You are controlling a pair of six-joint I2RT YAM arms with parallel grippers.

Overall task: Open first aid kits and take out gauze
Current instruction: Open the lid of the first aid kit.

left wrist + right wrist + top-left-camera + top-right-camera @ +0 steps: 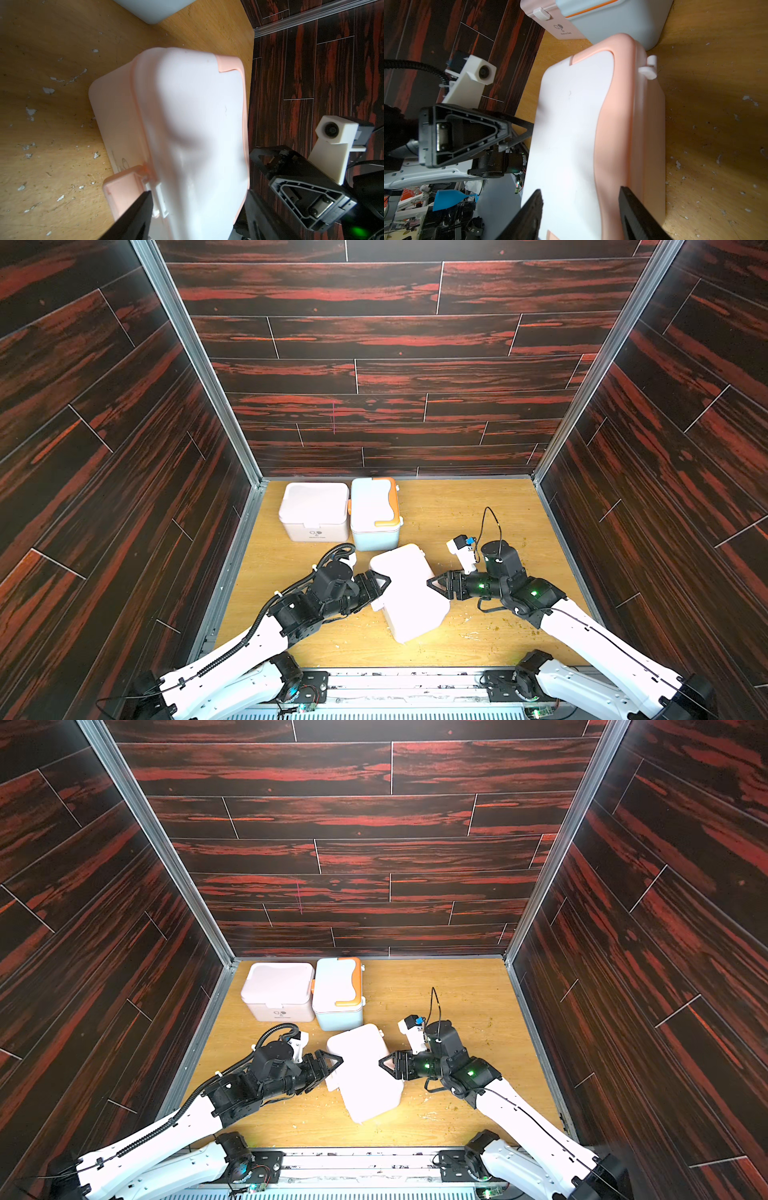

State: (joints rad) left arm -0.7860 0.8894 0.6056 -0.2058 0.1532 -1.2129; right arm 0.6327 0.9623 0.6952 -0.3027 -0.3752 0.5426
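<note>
Three first aid kits show in both top views. A pinkish-white one (313, 510) and a pale blue one with an orange handle (374, 514) stand shut at the back left. The third, pinkish-white (409, 593), lies askew mid-table between my grippers. Its front latch flap (122, 187) hangs swung out. My left gripper (199, 193) straddles the lid at the latch side, one finger by the latch, the other on the lid's top edge. At the opposite side my right gripper (580, 189) has its jaws apart at the lid's edge; contact is unclear. The gauze is hidden.
The wooden table (478, 506) is walled in by dark red panels on three sides. The blue kit's corner stands close behind the middle kit. Small white flecks and crumbs dot the wood near the front right.
</note>
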